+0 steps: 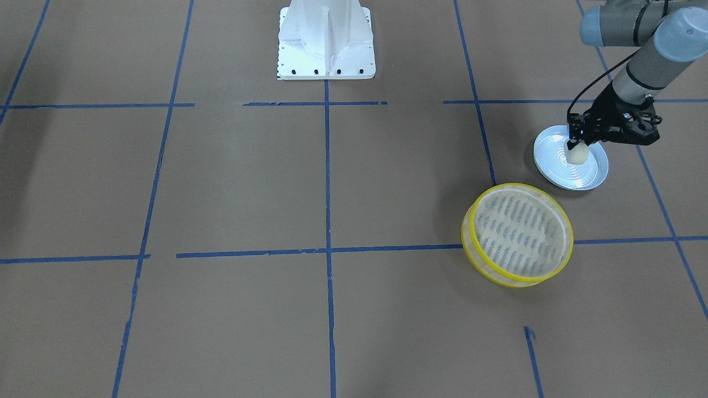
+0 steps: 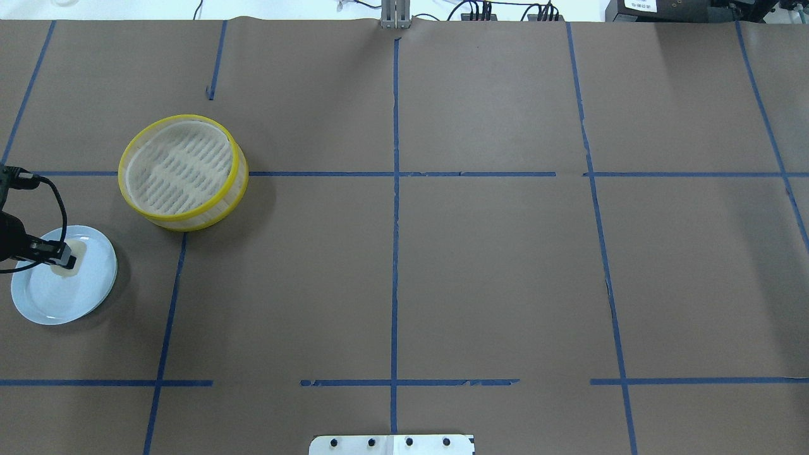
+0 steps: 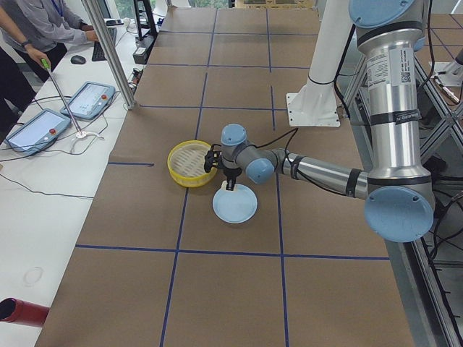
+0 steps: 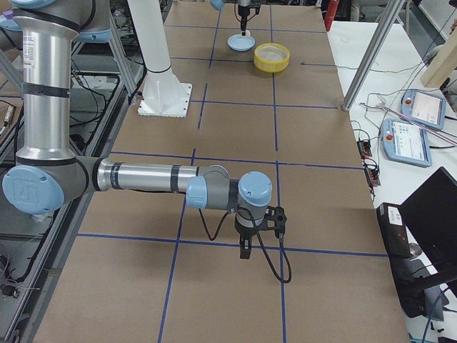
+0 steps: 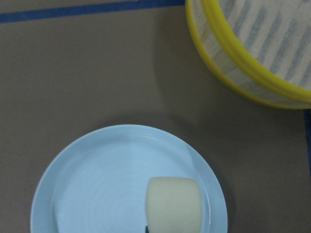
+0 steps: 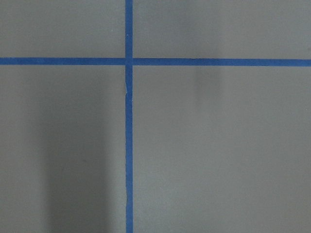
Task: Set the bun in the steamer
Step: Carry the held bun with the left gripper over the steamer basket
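Left gripper: we see it at the bun, fingertips at its top; we cannot tell whether they clasp it.
Bun: at the pale blue plate, at the table's left end.
Steamer: yellow-rimmed, just beyond the plate, apart from it, nothing inside.
Right gripper: low over the brown table at the right end; we cannot tell how far it gapes.

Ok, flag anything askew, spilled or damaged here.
Nothing serious: the bun is at the plate, the left gripper's fingertips at its top, the steamer stands upright and empty. Only the blue tape is ragged in places.
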Motion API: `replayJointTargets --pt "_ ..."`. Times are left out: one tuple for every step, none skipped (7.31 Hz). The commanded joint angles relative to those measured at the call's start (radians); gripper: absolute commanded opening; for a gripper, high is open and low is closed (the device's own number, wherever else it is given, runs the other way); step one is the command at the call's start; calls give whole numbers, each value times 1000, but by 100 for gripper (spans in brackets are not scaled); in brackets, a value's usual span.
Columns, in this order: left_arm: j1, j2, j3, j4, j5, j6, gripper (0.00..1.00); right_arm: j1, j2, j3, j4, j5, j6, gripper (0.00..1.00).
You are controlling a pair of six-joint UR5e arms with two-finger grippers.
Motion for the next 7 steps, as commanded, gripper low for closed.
replayJointTargets --pt "-100 -86 -69 240 0 137 30 -1 1 0 0 0 0 100" --pt "-129 -159 -77 355 1 147 30 0 0 0 0 0 0 100" --pt "-131 -275 -71 480 1 147 30 -1 0 0 0 0 0 100" --pt "-126 -371 -57 563 1 145 30 -1 0 0 0 0 0 100" --pt "-122 -441 -33 590 -3 133 30 0 0 0 0 0 0 100" --pt "-98 -500 33 588 -37 132 30 0 0 0 0 0 0 100" --pt "-40 -555 117 585 -48 132 30 0 0 0 0 0 0 100"
